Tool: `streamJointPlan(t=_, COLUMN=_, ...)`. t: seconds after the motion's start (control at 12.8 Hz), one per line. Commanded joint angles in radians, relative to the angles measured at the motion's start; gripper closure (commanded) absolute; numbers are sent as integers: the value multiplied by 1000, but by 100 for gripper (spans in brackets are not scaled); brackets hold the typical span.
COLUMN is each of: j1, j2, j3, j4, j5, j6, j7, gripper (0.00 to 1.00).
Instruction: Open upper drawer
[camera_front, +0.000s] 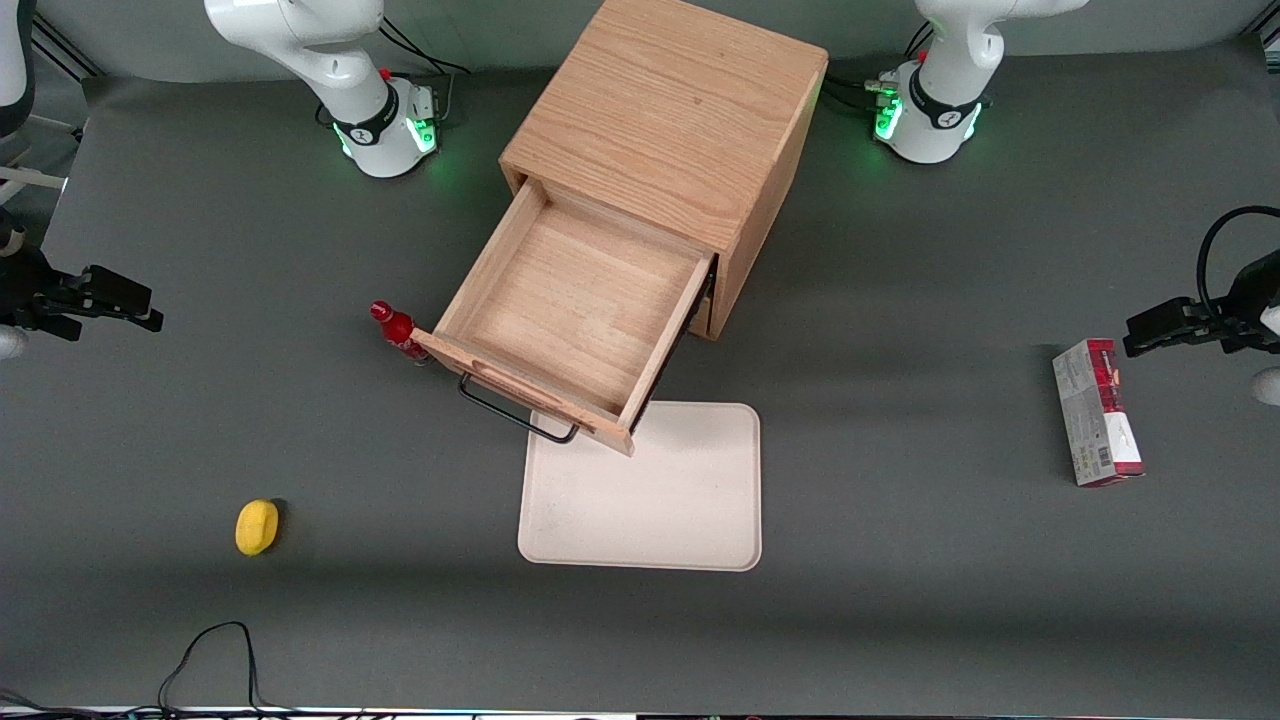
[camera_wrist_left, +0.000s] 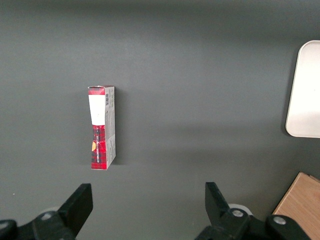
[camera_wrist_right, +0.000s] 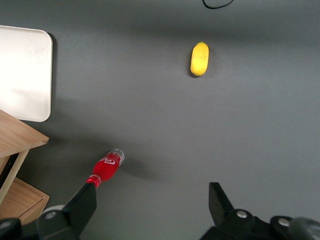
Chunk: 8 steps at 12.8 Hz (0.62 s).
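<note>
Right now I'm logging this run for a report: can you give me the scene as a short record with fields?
task state: light oak upper drawer pulled out, nothing inside
handle: black wire bar handle untouched
gripper: open, holding nothing, away from the wooden cabinet, at the working arm's end
under drawer front: cream rectangular tray
beside drawer: red bottle
loose items: yellow lemon; red and grey carton

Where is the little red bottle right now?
The red bottle stands on the table right beside the pulled-out upper drawer, by its front corner toward the working arm's end. The gripper, fingers open, hangs farther out that way, with the yellow lemon nearer the front camera.
</note>
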Motion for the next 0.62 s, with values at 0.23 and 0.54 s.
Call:
streamJointPlan(t=0.23, j1=-68, j2=-15, j3=86, j4=-12, j5=-25, j6=9, j7=25, gripper=0)
streamJointPlan(t=0.54, j1=-59, j2=-15, j3=83, j4=-15, j5=-43, j6=7, j7=24, gripper=0)
